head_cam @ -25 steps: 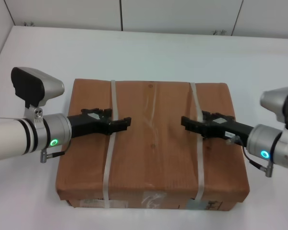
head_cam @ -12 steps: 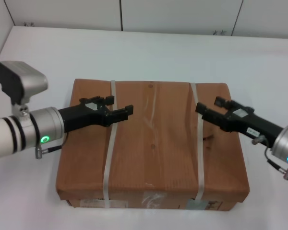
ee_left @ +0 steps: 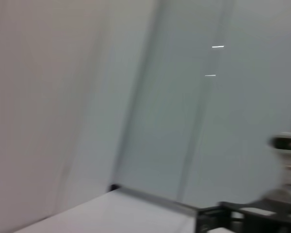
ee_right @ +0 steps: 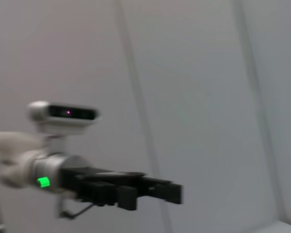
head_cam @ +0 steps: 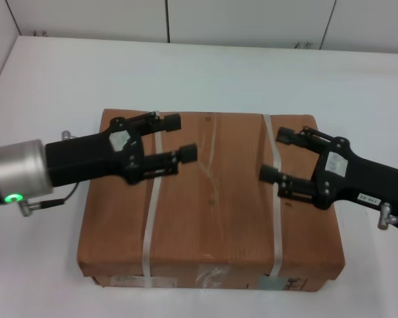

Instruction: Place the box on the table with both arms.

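The brown cardboard box [head_cam: 212, 205] lies flat on the white table [head_cam: 219, 73], bound by two whitish straps [head_cam: 149, 225], with tape down its middle and white labels [head_cam: 205, 277] on its near side. My left gripper [head_cam: 180, 137] is above the box's left half, over the left strap, fingers spread and empty. My right gripper [head_cam: 276, 154] is above the right half, over the right strap [head_cam: 276, 232], fingers spread and empty. Neither gripper holds the box. The right wrist view shows the left arm's gripper [ee_right: 155, 190] against the wall.
A pale panelled wall [head_cam: 252, 20] runs along the table's far edge. White tabletop shows all round the box. The left wrist view shows wall panels [ee_left: 136, 97], a table corner [ee_left: 116, 189] and the right arm's gripper.
Both grippers have turned at the wrist, so their spread fingers now show from above. They appear larger and higher over the box. The box has not moved.
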Robot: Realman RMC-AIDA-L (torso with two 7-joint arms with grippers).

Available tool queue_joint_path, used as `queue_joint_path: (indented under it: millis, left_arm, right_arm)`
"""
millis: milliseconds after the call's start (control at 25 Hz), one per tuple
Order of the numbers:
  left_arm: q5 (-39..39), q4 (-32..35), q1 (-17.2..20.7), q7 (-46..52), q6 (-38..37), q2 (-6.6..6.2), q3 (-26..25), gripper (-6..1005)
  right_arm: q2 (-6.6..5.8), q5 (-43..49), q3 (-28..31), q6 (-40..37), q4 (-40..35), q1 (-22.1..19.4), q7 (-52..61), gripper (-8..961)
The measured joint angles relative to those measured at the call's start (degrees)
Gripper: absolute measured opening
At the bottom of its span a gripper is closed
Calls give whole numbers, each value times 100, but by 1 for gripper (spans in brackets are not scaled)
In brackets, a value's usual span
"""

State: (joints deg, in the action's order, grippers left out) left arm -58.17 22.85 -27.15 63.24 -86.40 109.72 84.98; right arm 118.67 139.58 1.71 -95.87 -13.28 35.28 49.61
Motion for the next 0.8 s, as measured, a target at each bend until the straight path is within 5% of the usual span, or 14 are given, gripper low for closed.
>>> queue_joint_path:
  millis: [40, 240, 800]
  left_arm:
    - [-89, 0, -14, -103, -417, -108, 18, 747]
    - [-193, 0, -20, -221, -909, -220, -10, 747]
    - [-212, 0, -66, -398, -1245, -193, -47, 747]
  right_arm:
    - [-2, 0, -101, -167, -66, 43, -3, 843]
    - [-19, -7, -215, -399, -168, 115, 11, 842]
    - [-19, -24, -223, -445, -182, 167, 36, 844]
